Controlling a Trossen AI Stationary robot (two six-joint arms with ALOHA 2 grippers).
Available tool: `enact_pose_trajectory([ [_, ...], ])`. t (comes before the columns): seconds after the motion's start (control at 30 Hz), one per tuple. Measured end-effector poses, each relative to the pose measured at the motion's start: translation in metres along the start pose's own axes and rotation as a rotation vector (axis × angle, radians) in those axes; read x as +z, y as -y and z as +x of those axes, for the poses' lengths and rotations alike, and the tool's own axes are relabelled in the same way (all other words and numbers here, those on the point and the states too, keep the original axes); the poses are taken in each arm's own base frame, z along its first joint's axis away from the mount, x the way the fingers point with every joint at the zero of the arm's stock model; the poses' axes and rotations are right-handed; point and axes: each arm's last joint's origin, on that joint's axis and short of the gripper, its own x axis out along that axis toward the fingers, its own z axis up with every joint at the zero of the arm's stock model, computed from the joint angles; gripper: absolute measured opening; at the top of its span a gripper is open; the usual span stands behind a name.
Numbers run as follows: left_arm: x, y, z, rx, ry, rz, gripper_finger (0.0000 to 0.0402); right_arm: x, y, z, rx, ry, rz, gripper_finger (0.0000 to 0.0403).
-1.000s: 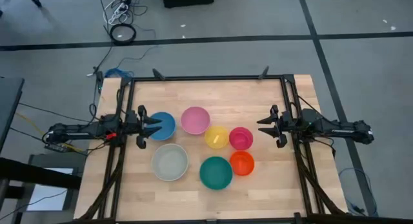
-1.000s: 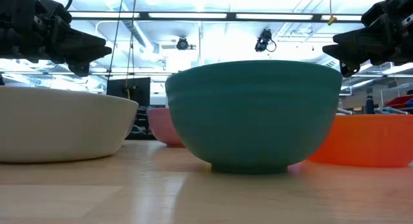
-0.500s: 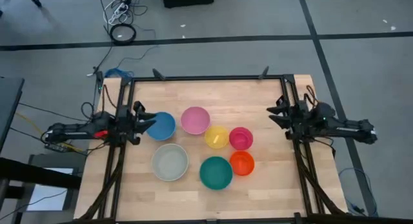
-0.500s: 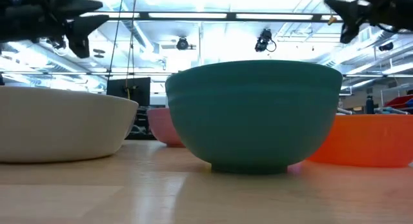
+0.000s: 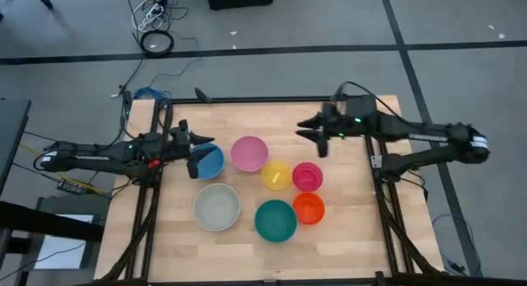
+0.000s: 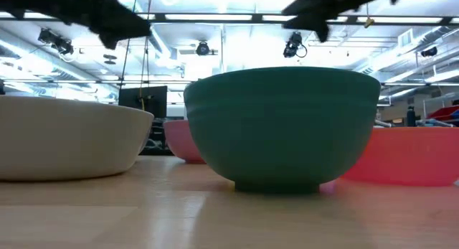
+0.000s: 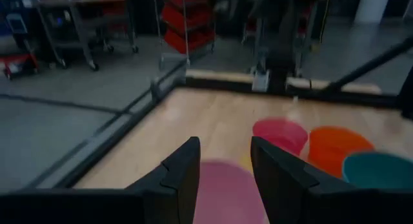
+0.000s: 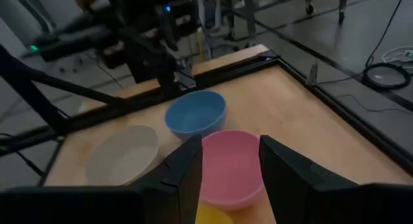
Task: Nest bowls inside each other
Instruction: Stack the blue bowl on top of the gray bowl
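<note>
Seven bowls stand apart on the wooden table, each on its base: blue, light pink, yellow, magenta, orange-red, green and grey-white. My left gripper hovers open above the blue bowl's left rim, pointing toward the table's right. My right gripper hovers open above bare wood beyond the magenta bowl, pointing left. Both are empty and well above the bowls in the low view.
A black frame runs along the table's far, left and right edges. Bare wood lies along the far edge and the near edge. Cables and a coil lie on the floor beyond the table.
Both arms have risen from near the table's sides. My right gripper has swung up and toward the table's left and far edge, reaching the spot beside the pink bowl. My left gripper has lifted above the blue bowl. No bowl has moved.
</note>
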Motion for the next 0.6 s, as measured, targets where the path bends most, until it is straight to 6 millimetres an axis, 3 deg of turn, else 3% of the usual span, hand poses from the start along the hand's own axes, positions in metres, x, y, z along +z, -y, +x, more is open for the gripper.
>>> enact_pose_trajectory([
  [0.3, 0.007, 0.005, 0.014, -0.006, 0.089, -0.075, 0.0147, 0.023, -0.003, 0.056, 0.07, 0.053, 0.1, 0.0144],
  [0.47, 0.005, 0.004, 0.016, 0.021, 0.073, -0.079, 0.0147, 0.028, -0.012, 0.072, 0.265, 0.121, 0.062, 0.0144],
  [0.6, 0.004, 0.004, 0.016, 0.02, 0.06, -0.118, 0.0147, 0.027, -0.013, 0.083, 0.275, 0.168, 0.069, 0.0144],
])
